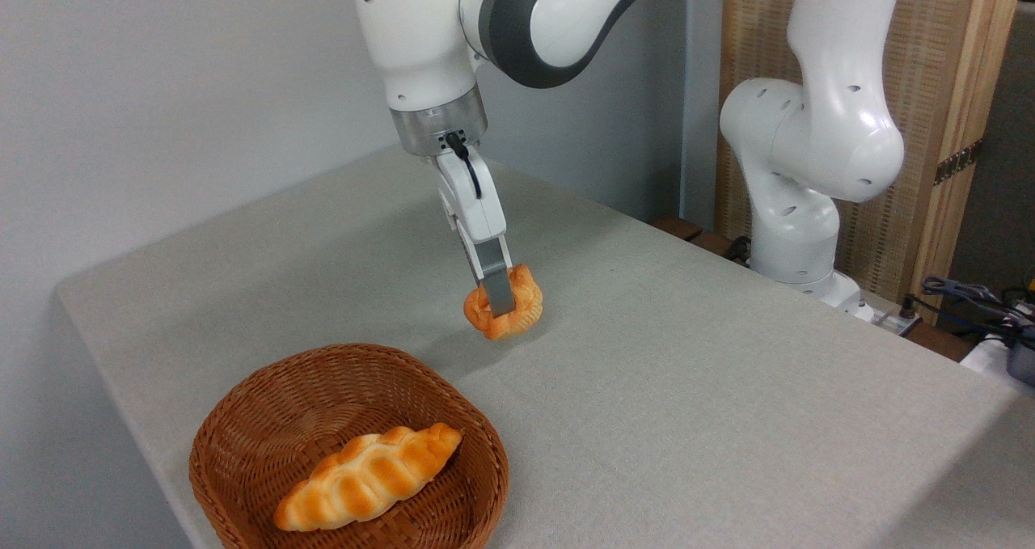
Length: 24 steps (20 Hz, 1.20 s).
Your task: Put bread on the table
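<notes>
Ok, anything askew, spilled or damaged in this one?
Nothing stands out. The gripper is opening around the tilted bun, at or just above the table; contact is hard to judge. The loaf lies whole in the basket. No crumbs or spills show.

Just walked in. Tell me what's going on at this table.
A white robot arm is opening its gripper around a small round knotted bun low over the grey-beige table, just beyond a brown wicker basket. Whether the bun already touches the cloth cannot be told; a shadow lies close beneath it. A longer braided loaf lies in the basket. The bun is outside the basket, and the gripper is letting go of it.
</notes>
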### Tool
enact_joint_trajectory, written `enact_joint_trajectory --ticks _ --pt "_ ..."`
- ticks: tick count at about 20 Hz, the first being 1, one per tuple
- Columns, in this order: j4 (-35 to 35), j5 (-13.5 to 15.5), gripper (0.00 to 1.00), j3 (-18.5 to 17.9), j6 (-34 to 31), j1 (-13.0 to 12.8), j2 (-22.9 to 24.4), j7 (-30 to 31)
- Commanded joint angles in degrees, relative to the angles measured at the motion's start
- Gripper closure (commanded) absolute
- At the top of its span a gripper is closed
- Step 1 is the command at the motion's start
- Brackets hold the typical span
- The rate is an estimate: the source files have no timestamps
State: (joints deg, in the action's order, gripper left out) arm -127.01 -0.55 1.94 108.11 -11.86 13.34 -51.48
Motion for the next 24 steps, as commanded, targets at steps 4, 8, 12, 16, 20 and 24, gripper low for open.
enact_joint_trajectory --ticks 4,8,12,16,20,24 --pt "-0.43 0.64 0.00 -0.53 0.61 -1.76 -0.25 -0.20" --pt "-0.17 0.64 0.00 -0.53 0.61 -1.76 -0.16 -0.20" --pt "3.42 2.13 0.00 -1.15 -0.26 -1.50 0.46 1.63" --pt "12.99 2.93 0.00 -2.72 -5.43 -0.19 -0.77 6.55" --pt "20.48 2.93 0.00 -3.87 -11.60 1.84 -3.32 7.44" --pt "26.72 2.84 0.00 -3.87 -15.99 4.30 -6.04 7.44"
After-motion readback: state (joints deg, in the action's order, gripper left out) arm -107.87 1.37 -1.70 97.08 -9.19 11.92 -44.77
